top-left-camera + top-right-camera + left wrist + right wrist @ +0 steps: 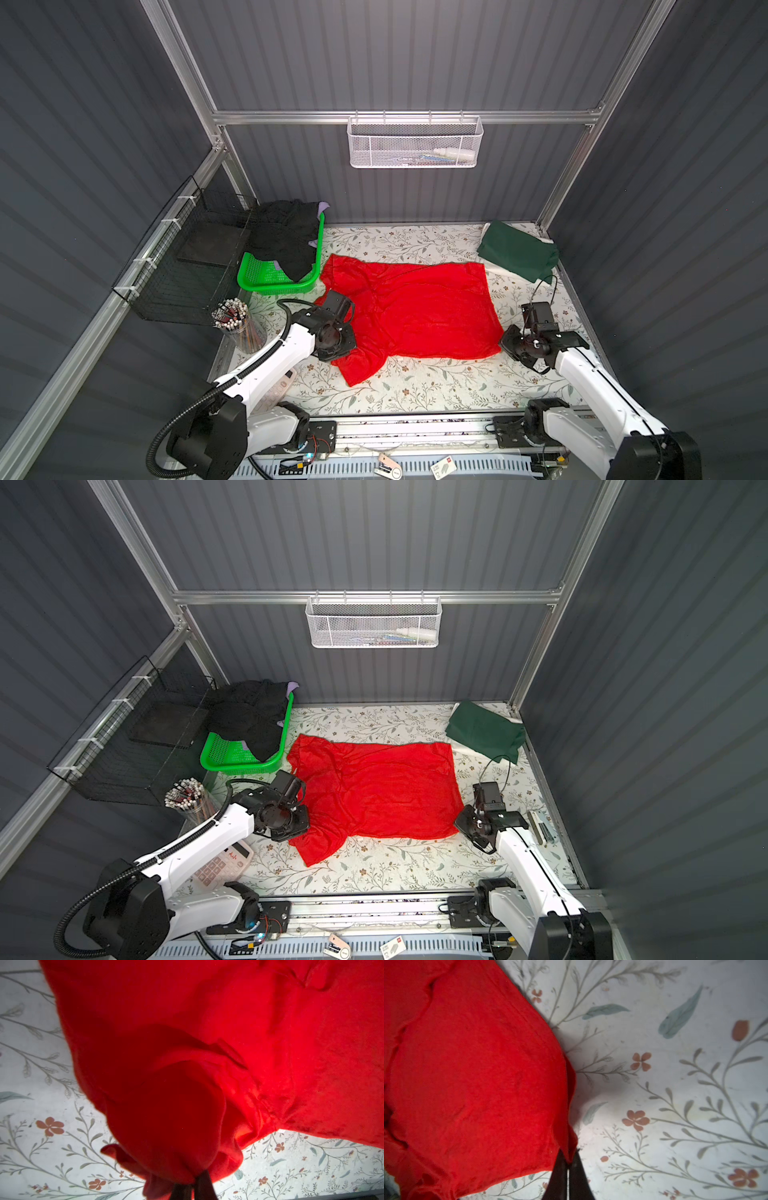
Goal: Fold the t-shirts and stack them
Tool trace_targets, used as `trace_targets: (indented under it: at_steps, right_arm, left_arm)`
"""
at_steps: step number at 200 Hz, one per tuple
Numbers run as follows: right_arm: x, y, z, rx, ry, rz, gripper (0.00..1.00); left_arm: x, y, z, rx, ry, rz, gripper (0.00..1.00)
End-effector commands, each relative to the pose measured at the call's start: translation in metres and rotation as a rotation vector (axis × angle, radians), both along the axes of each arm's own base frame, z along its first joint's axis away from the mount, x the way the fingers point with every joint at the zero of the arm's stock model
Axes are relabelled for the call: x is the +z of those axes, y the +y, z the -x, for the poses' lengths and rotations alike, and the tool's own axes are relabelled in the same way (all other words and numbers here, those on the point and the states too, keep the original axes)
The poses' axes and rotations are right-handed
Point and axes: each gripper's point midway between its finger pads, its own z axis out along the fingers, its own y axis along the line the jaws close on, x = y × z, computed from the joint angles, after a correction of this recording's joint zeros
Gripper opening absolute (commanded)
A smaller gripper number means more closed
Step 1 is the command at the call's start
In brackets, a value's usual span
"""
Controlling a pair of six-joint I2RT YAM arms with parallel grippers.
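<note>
Arm links sit closest to the lens in both top views. L arm (270, 361) reaches in from the near left, R arm (590, 378) from the near right.

1. Table (415, 395): floral top, carries all items.
2. Red t-shirt (415, 307): spread at table centre, wrinkled. Long axis runs left-right across the top views. Collar and sleeves are at the L-arm end, hem at the R-arm end. One sleeve juts toward the robot.
3. Green basket (257, 282): far left, just beside the collar end. Black t-shirt (286, 237) is heaped in it.
4. Dark green t-shirt (517, 251): folded, far right corner, near the red shirt's far hem corner. Contact cannot be told.
5. L gripper (194, 1187): jaws closed on bunched red cloth at the near edge, approx. where the near sleeve joins the body.
6. R gripper (568, 1167): jaws closed on the near hem corner, w/ thin cloth pinched between the fingers.

Key relation: both pinch points lie on the same near long edge, one per end. Most remaining cloth lies beyond the claws, toward the back wall.

Judgement: the next move is prob. a lift of the near edge, carried over to the far edge, w/ the fold line parallel to the long axis. Both arms need equal travel, else the fold skews. Thin cloth may slip from either pinch.
</note>
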Motion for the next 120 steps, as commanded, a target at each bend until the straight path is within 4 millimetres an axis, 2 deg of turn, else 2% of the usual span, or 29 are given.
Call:
trace_targets:
  at_steps: [1, 47, 74, 101, 106, 120]
  right_arm:
    - [0.017, 0.002, -0.005, -0.006, -0.030, -0.019, 0.00]
    - [0.024, 0.005, -0.019, 0.018, -0.022, -0.019, 0.00]
    - [0.023, 0.005, -0.028, 0.038, -0.021, -0.004, 0.00]
    - [0.021, 0.003, -0.038, 0.065, -0.009, 0.023, 0.00]
    - [0.015, 0.002, -0.039, 0.069, 0.021, 0.027, 0.00]
    - [0.014, 0.002, -0.044, 0.075, 0.033, 0.035, 0.00]
  left_arm:
    - [0.009, 0.000, -0.002, -0.034, 0.005, -0.033, 0.00]
    - [0.013, -0.010, -0.017, -0.064, 0.005, -0.026, 0.00]
    - [0.005, -0.015, -0.026, -0.055, 0.014, 0.022, 0.00]
    - [0.001, -0.009, -0.043, -0.025, 0.019, 0.053, 0.00]
    - [0.002, -0.007, -0.047, -0.017, 0.017, 0.056, 0.00]
    - [0.007, -0.005, -0.057, -0.010, 0.001, 0.069, 0.00]
